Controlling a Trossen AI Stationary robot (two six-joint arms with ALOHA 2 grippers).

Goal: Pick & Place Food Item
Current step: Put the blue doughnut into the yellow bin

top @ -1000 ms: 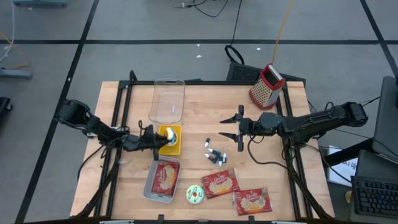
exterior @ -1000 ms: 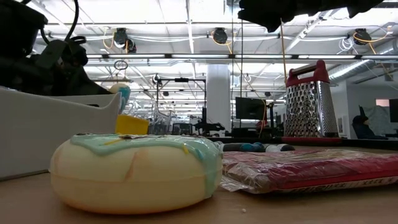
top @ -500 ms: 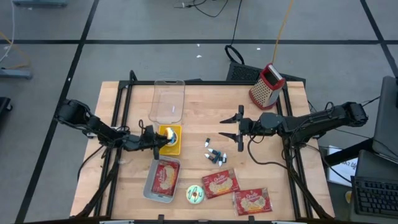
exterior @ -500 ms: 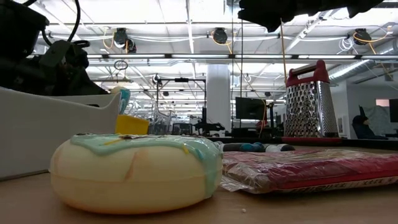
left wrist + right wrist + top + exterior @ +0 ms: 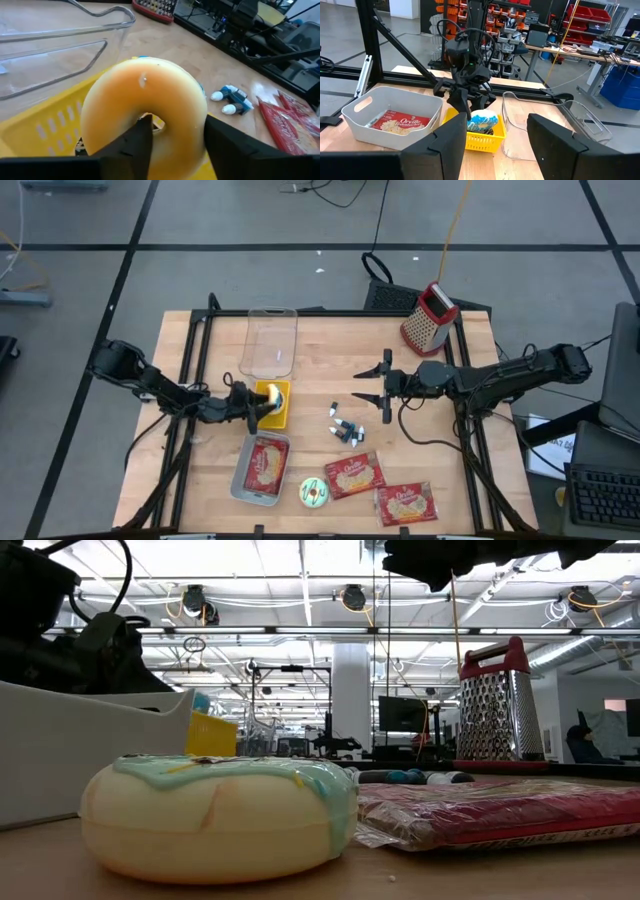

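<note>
My left gripper (image 5: pixel 255 408) is opening around a doughnut (image 5: pixel 145 95) with a tan underside and blue icing (image 5: pixel 482 121), over a yellow slotted basket (image 5: pixel 281 413). The basket stands on the table left of centre. My right gripper (image 5: pixel 363 386) hangs open above the table's middle, right of the basket, and touches nothing. A second doughnut with teal icing (image 5: pixel 215 815) lies flat on the table near its near edge. My left gripper is letting go of the doughnut's ring (image 5: pixel 175 125), one finger (image 5: pixel 135 145) through the hole and the other outside the rim. The fingers come from the table's left, slanting down. The doughnut stands on edge, its lower part inside the basket (image 5: pixel 40 125); whether it touches the floor, I cannot tell.
A grey bin (image 5: pixel 243 480) with a red popcorn packet sits near of the basket, and a clear container (image 5: pixel 271 342) far of it. Two more popcorn packets (image 5: pixel 353 475) (image 5: pixel 405 504) lie near the near edge. Small bottles (image 5: pixel 345 428) lie mid-table; a red-handled grater (image 5: pixel 428 317) stands far right.
My left gripper has eased down, and the doughnut now shows lower behind the yellow basket's wall. In the low view the basket's wall stands a little higher than before. The right arm has kept still.
</note>
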